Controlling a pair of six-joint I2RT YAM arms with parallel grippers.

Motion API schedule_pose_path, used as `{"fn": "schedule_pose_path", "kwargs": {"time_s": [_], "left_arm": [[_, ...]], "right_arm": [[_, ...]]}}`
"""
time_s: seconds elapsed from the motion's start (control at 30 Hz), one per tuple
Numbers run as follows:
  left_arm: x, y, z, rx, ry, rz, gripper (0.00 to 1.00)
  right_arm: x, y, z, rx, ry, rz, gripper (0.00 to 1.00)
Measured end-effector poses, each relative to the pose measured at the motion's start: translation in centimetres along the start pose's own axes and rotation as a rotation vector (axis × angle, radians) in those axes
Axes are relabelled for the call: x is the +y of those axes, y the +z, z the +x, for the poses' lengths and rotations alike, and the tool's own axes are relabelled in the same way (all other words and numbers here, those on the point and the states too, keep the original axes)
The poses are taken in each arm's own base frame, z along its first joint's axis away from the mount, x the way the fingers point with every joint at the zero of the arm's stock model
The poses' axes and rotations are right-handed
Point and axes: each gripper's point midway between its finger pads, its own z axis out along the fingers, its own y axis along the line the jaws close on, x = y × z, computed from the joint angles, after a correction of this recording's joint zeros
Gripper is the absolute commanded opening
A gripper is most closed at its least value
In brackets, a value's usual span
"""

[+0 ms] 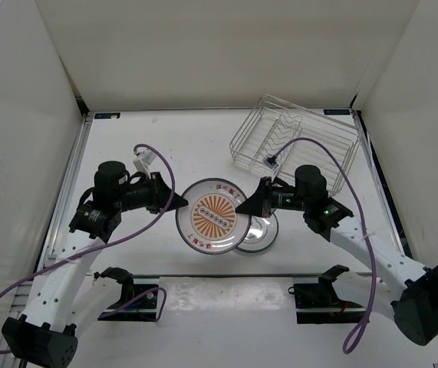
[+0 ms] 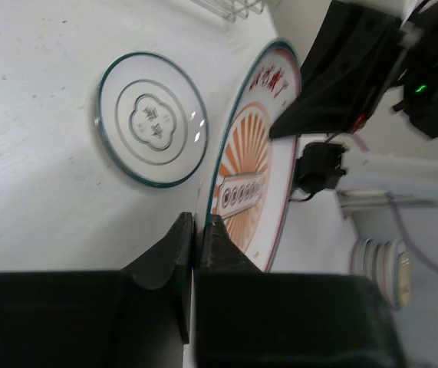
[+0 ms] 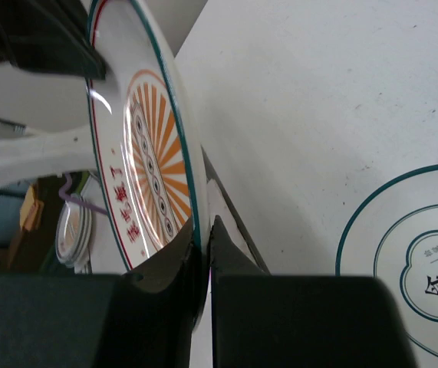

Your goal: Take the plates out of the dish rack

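A white plate with an orange sunburst centre (image 1: 212,216) is held above the table between both grippers. My left gripper (image 1: 179,203) is shut on its left rim, seen in the left wrist view (image 2: 195,230) with the plate (image 2: 253,169) edge-on between the jaws. My right gripper (image 1: 243,208) is shut on the right rim, also in the right wrist view (image 3: 205,238), plate (image 3: 146,153). A second plate with ring markings (image 1: 258,234) lies flat on the table below (image 2: 151,119) (image 3: 426,268). The silver wire dish rack (image 1: 295,138) stands at the back right; no plate shows in it.
Two black stands (image 1: 130,295) (image 1: 318,295) sit at the near edge. White walls enclose the table on three sides. Purple cables (image 1: 161,165) loop over both arms. A stack of plates (image 2: 380,264) shows beyond the table's edge.
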Motion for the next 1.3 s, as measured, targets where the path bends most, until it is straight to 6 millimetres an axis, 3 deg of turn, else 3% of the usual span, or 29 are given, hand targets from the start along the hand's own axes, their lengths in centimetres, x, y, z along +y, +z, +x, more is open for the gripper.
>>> {"fn": "schedule_pose_path", "kwargs": {"time_s": [0.03,0.23,0.27,0.33,0.4,0.43,0.57,0.67,0.77,0.93,1.1,1.3], "left_arm": [[0.7,0.0,0.1,0.004,0.018,-0.027,0.00],[2.7,-0.1,0.8,0.029,0.057,-0.100,0.00],[3.0,-0.1,0.8,0.027,0.050,-0.116,0.00],[3.5,-0.3,0.7,0.021,0.034,-0.139,0.00],[3.8,-0.5,0.7,0.019,-0.001,-0.151,0.00],[4.2,-0.7,0.5,0.010,-0.027,-0.163,0.00],[6.8,-2.0,0.2,-0.026,-0.186,-0.204,0.00],[10.9,-3.3,-0.7,-0.094,-0.354,-0.303,0.00],[14.2,-4.3,-0.9,-0.129,-0.474,-0.391,0.00],[16.5,-5.0,0.0,-0.134,-0.536,-0.499,0.00],[19.5,-5.4,2.7,-0.104,-0.582,-0.636,0.00],[21.9,-5.4,5.4,-0.025,-0.558,-0.804,0.00]], "right_arm": [[0.2,0.1,-0.2,0.002,0.014,0.001,0.00],[-0.1,1.1,-1.3,0.029,0.068,0.049,0.00],[-0.2,1.3,-1.5,0.037,0.071,0.054,0.03],[-0.2,1.7,-2.0,0.055,0.085,0.061,0.26],[0.0,2.1,-2.6,0.067,0.086,0.062,0.40],[0.3,2.2,-2.8,0.072,0.073,0.058,0.52],[0.9,1.8,-3.9,0.079,0.020,0.096,0.60],[0.6,1.1,-4.0,0.091,-0.002,0.139,0.60],[-0.3,0.3,-2.9,0.130,0.007,0.188,0.67],[-1.3,-1.8,-0.5,0.166,0.010,0.257,0.80],[-2.5,-3.9,2.9,0.203,0.022,0.318,0.86],[-4.2,-4.9,6.2,0.268,0.075,0.372,0.90]]}}
